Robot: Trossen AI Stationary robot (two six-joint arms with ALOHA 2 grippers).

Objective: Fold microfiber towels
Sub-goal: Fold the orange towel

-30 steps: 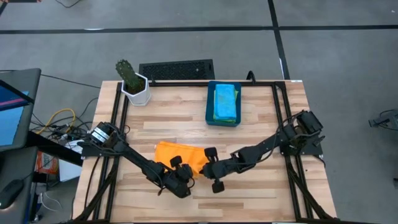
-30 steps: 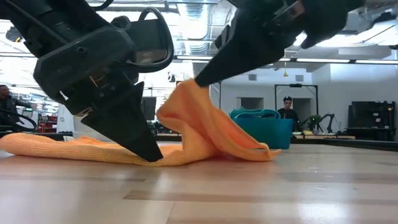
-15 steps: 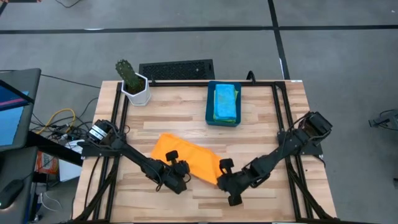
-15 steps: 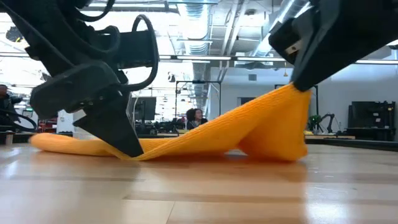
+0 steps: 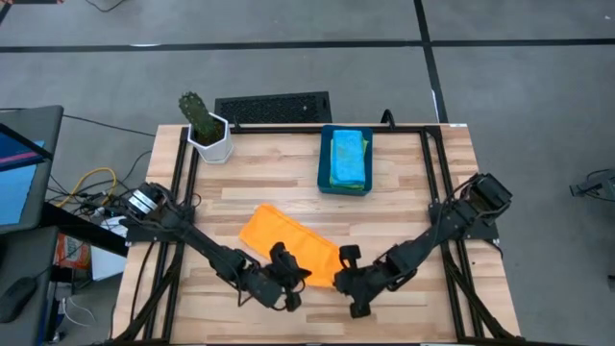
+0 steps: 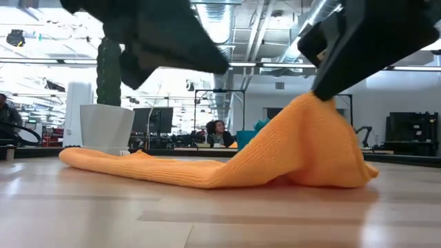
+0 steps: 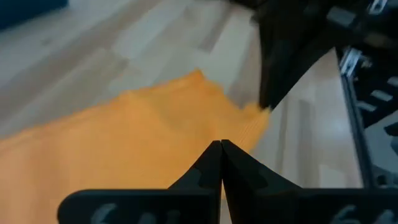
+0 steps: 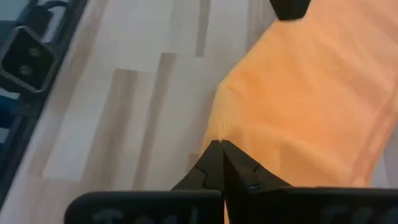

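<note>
Your right gripper (image 5: 338, 279) was pinched on the near corner of the orange towel (image 5: 286, 243), lifting it off the pale wood table (image 5: 404, 192); your left gripper (image 5: 300, 278) hung just above the cloth, fingers together and holding nothing. Farther back sat the blue bin (image 5: 346, 160) with folded towels (image 5: 347, 156), then a potted cactus (image 5: 203, 126). Beyond the table, a person (image 6: 220, 133) sat in the lit workshop
</note>
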